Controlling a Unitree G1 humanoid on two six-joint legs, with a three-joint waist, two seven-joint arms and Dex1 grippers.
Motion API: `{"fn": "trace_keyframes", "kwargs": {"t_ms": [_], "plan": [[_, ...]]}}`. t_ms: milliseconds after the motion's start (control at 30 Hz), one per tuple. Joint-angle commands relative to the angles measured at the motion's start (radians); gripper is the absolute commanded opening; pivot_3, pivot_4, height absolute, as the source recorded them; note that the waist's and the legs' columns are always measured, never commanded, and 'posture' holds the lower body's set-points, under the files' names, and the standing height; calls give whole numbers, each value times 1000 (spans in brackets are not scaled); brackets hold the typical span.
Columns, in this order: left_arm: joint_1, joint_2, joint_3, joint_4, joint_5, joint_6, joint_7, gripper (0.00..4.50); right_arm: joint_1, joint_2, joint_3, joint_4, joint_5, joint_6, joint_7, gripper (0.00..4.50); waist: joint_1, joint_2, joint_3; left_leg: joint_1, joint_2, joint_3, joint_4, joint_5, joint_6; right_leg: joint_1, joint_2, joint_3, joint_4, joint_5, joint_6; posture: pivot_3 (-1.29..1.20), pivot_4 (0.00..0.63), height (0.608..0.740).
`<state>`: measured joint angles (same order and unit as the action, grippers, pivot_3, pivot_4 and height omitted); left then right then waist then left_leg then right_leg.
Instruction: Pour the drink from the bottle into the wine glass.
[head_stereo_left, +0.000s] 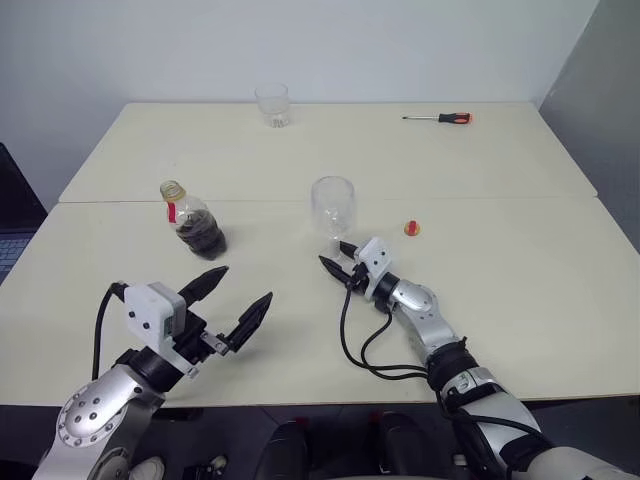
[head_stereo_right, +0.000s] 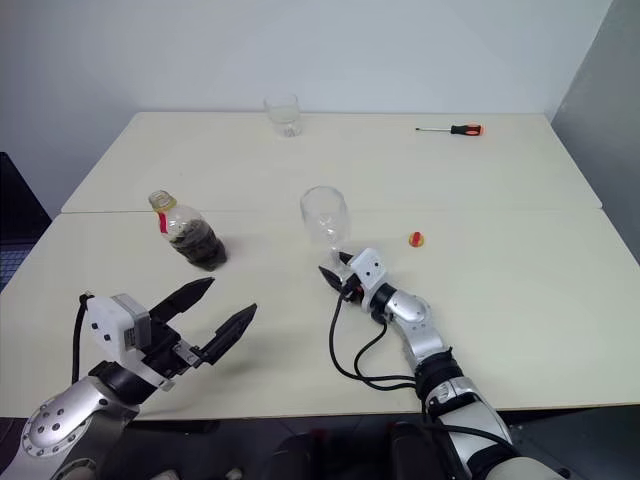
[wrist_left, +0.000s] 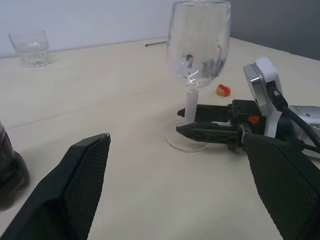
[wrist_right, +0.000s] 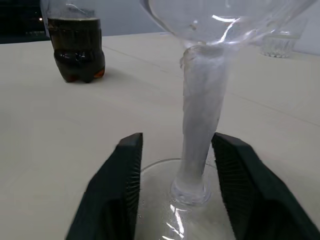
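Clear wine glass (wrist_right: 202, 95) stands between the right claw (head_stereo_left: 340, 257) fingers, parted around its stem to let it go; left claw (head_stereo_left: 228, 299) waits wide near the bottle (head_stereo_left: 193, 221).

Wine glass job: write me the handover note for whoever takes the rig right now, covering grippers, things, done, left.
Left gripper: open, empty, hovering over the table near the bottle.
Right gripper: fingers open on either side of the wine glass stem, not clamped.
Bottle: upright, uncapped, drink inside; its cap lies on the table to the right of the glass.
Wine glass: upright, empty.
Done: cap off, glass placed.
Left: lift the bottle, pour.
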<state>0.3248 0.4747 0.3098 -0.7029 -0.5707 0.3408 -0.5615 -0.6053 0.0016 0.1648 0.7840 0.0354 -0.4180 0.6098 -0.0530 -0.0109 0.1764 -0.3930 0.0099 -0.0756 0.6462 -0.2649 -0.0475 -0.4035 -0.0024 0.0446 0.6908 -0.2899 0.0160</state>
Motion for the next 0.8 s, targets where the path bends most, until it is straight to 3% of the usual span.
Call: {"fn": "trace_keyframes", "kwargs": {"t_ms": [33, 133, 400, 800], "plan": [[-14, 10, 2, -9, -5, -18, -7, 4500, 4, 2, -4, -41, 11, 7, 15, 3459, 0, 0, 0, 0, 0, 0, 0, 0, 0, 0, 0, 0, 0, 0, 0, 0, 150, 740], [-16, 9, 1, -7, -4, -19, -7, 4500, 12, -3, -9, -58, 14, 16, 16, 4477, 0, 0, 0, 0, 0, 0, 0, 0, 0, 0, 0, 0, 0, 0, 0, 0, 150, 740], [-13, 12, 9, -6, -5, -19, -10, 4500, 118, -64, -9, -312, 64, 132, 69, 4477, 4, 0, 0, 0, 0, -1, 0, 0, 0, 0, 0, 0, 0, 0, 0, 0, 150, 740], [8, -17, 23, 68, 52, -67, 20, 4500, 432, -301, -61, -924, 195, 467, 109, 4477, 21, 0, 0, 0, 0, -1, 0, 0, 0, 0, 0, 0, 0, 0, 0, 0, 150, 740]]}}
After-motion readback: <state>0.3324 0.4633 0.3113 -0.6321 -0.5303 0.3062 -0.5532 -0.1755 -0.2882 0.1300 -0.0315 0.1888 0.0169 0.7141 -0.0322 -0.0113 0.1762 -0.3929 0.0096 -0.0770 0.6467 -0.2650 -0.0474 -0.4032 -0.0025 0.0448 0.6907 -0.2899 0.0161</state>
